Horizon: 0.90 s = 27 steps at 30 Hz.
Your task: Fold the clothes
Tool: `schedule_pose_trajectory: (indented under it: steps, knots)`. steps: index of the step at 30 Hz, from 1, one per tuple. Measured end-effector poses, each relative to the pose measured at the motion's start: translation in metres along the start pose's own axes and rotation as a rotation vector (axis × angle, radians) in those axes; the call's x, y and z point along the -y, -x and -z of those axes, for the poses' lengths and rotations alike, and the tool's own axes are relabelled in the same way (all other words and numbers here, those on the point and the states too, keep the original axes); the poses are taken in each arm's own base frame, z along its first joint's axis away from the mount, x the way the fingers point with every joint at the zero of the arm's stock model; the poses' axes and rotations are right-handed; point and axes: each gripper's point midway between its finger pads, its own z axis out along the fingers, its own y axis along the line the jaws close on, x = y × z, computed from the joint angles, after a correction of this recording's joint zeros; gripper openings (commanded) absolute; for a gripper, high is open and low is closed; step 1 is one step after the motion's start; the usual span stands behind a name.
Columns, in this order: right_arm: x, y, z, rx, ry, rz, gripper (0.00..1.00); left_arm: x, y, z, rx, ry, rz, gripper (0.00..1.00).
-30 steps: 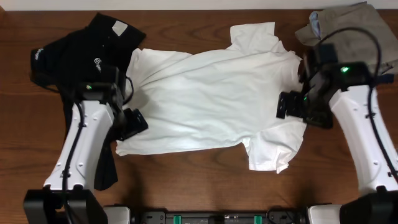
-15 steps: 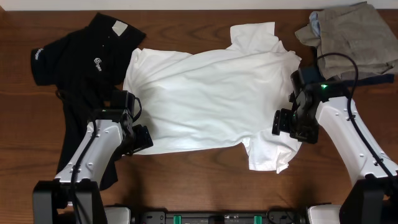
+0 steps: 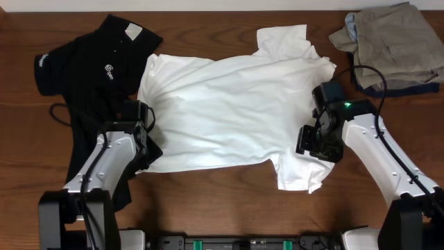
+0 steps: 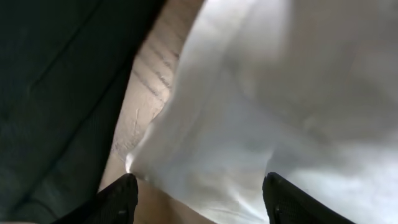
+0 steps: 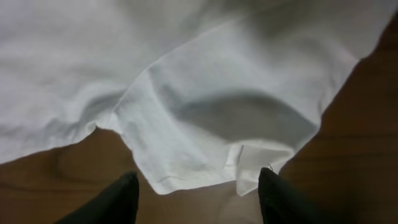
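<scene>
The white T-shirt (image 3: 229, 111) lies spread flat across the middle of the wooden table, print hidden. The black shirt (image 3: 97, 69) lies crumpled at the back left, its white logo up. My left gripper (image 3: 149, 156) is low over the white shirt's front left hem corner. In the left wrist view that corner (image 4: 186, 168) lies between the spread fingers (image 4: 118, 199), and the left gripper (image 4: 199, 205) is open. My right gripper (image 3: 313, 142) is over the shirt's front sleeve. In the right wrist view the sleeve edge (image 5: 205, 162) sits between the parted fingertips, and the right gripper (image 5: 199, 202) is open.
A khaki-and-navy stack of garments (image 3: 392, 45) sits at the back right corner. Part of the black shirt runs down the left side under my left arm (image 3: 104, 167). Bare wood (image 3: 208, 201) shows along the front edge.
Both grippers have come down toward the white shirt, the left to the front left hem corner, the right leftward over the front sleeve. Both pairs of jaws have narrowed.
</scene>
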Motion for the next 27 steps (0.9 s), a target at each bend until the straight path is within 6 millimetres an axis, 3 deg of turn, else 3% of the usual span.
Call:
schedule_pose_trajectory:
  steps: [9,11,13,16,22,27]
  knots:
    - [0.009,0.005,0.0,0.034,-0.054,-0.117,0.6,-0.008,-0.01,-0.011,-0.03,0.042,0.282,0.65]
    - [0.01,0.006,0.0,0.036,-0.056,-0.124,0.56,-0.011,-0.014,-0.015,-0.034,0.051,0.338,0.53]
    - [0.01,0.006,0.0,0.038,-0.059,-0.129,0.53,-0.011,-0.014,-0.017,-0.031,0.048,0.38,0.3]
    - [0.012,0.005,0.0,0.037,-0.067,-0.141,0.5,-0.009,-0.012,-0.017,-0.022,0.036,0.413,0.08]
    - [0.018,-0.004,0.001,0.006,-0.098,-0.198,0.43,-0.008,-0.011,-0.017,-0.02,0.034,0.437,0.06]
    - [0.032,-0.019,-0.002,-0.03,-0.165,-0.325,0.42,-0.008,-0.011,-0.017,-0.02,0.034,0.441,0.06]
